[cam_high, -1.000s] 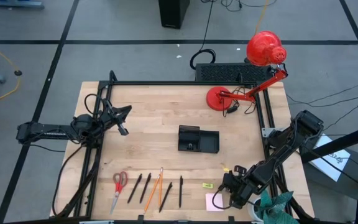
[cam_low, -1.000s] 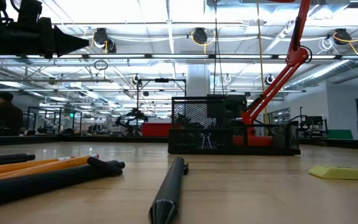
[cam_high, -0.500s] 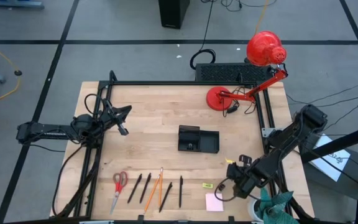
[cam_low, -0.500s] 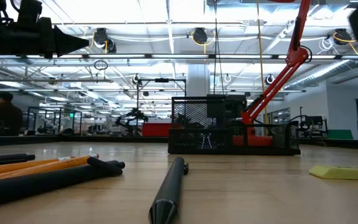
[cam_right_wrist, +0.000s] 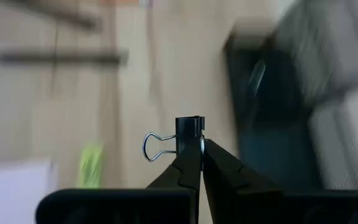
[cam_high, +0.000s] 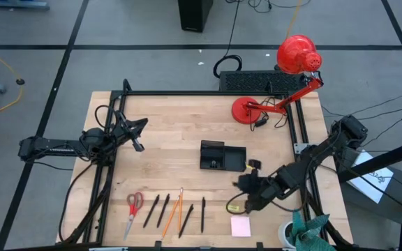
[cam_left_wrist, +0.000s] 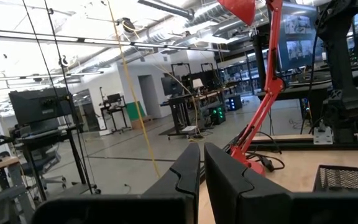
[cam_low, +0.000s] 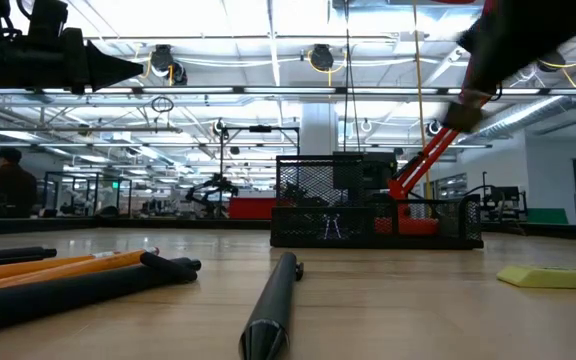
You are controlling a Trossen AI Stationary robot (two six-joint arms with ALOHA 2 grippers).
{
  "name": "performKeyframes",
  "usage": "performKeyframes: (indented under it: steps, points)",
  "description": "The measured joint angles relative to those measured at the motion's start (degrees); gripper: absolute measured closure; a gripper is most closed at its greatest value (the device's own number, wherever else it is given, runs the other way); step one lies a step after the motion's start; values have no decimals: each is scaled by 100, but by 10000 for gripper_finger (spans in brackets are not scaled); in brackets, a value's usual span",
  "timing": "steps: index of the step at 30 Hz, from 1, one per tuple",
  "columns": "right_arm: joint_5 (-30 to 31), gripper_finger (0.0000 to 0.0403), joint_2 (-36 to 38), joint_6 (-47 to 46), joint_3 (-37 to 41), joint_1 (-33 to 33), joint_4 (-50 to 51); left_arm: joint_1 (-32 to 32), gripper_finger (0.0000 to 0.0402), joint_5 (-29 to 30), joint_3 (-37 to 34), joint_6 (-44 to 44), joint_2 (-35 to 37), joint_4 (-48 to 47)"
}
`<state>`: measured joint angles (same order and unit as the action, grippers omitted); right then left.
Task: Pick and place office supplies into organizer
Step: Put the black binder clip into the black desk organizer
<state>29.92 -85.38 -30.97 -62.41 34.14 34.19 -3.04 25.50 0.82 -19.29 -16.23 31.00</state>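
Note:
The black mesh organizer stands mid-table; it also shows in the low view. My right gripper hovers just near and right of it, shut on a small black binder clip. Below it on the table lie a yellow-green piece and a pink sticky pad. Along the near edge lie red scissors, black pens and orange pencils. My left gripper waits shut at the table's left, raised off the table. My right gripper pinches the clip's black body between its two fingertips. The clip's wire handle sticks out to one side of the fingers. The fingers slant downward, and the clip is lifted clear of the table.
A red desk lamp has its base at the far right, with a black slab behind it. Black frame rails border the table. A green bundle sits at the near right corner.
My right gripper has risen from beside the sticky pad at the near right and gone toward the table's left and far side, up to the organizer. Its wrist has rolled as it went.

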Motion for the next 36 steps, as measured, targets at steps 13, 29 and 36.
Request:
performKeyframes:
  steps: [13, 29, 36]
  points:
    - [-295, 399, -302, 2625, 7, -1205, -2152, 1, 371, 7, 0, -48, 0, -2]
    - [-464, 402, -1239, 3225, 7, -2139, -2370, 1, 371, 7, 0, -157, 0, -86]
    - [-458, 402, -1566, 3361, 7, -2143, -2372, -1, 371, 9, 0, -157, 0, -85]
